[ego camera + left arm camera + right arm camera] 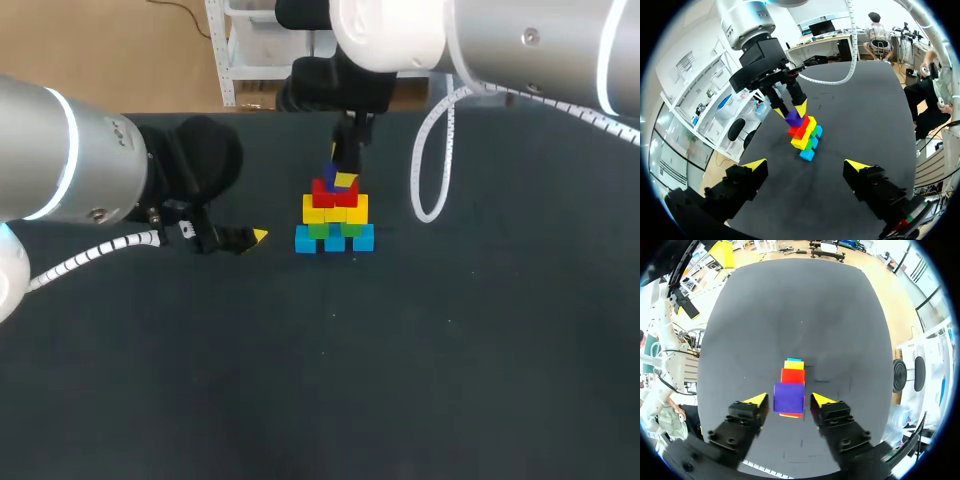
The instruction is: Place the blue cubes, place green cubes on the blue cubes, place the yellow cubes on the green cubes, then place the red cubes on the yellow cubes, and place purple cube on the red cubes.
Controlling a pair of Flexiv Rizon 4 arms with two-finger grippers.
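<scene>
Nearest comes my left arm, reaching in well above the dark tabletop. Its left hand is released, the two yellow-tipped fingers spread wide with nothing between them, and it points toward the stack from just beside it without touching.

Ahead of that hand, near the middle of the tabletop, stands the stepped stack. The blue cubes form the bottom row on the surface, and the green cubes sit on them. The yellow cubes lie on the green, and the red cubes on the yellow. The purple cube is at the very top, resting on the red.

Farther back, my right arm comes in from the far right corner and hangs its right hand straight down over the stack. The purple cube lies between that hand's yellow tips, and the right wrist view shows a thin dark gap on each side of it, so the hand is released rather than clamped on the cube.
</scene>
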